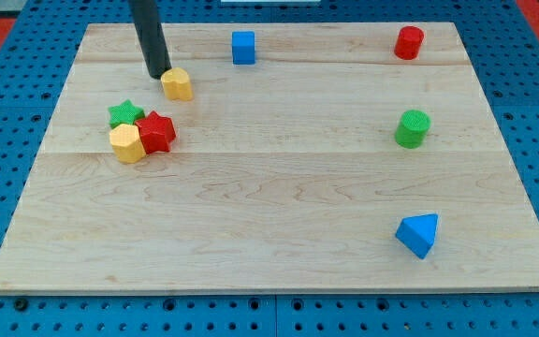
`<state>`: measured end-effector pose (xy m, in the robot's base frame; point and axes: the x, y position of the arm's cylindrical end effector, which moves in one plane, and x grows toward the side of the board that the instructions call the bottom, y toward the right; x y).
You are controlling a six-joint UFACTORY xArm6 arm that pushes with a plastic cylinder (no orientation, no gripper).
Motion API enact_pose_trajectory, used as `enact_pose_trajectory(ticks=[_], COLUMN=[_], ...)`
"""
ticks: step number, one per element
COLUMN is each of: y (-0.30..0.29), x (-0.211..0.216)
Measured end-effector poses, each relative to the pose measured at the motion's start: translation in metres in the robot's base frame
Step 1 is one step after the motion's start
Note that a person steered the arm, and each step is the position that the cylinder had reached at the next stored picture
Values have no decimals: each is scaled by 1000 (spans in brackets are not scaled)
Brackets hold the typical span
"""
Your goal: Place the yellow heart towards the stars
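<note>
My tip [158, 74] rests on the bench [279, 234] at the end of a straight dark rod that comes down from the view's top edge, leaning slightly so that its upper part sits further to the view's left than its end. There are no jaws on this rod, so nothing is apart, together or clamped; it ends in a plain blunt point.

The yellow heart [177, 83] lies just to the view's right of my tip, touching it or very nearly so; I cannot tell which. Below the yellow heart and a little to the view's left sits a tight cluster: the green star [123, 114], the red star [156, 131] and a yellow hexagonal block [126, 143], all pressed together, near the heart but apart from it.

To the view's right of the yellow heart and slightly higher stands a blue cube [242, 47]. Far to the heart's right are a red cylinder [408, 43], a green cylinder [413, 128] and, lowest, a blue triangular block [418, 234].
</note>
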<state>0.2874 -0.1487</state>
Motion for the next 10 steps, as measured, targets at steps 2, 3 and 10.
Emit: enact_pose_trajectory(ticks=[2, 3, 10], y=[35, 27, -6], x=[30, 48, 45])
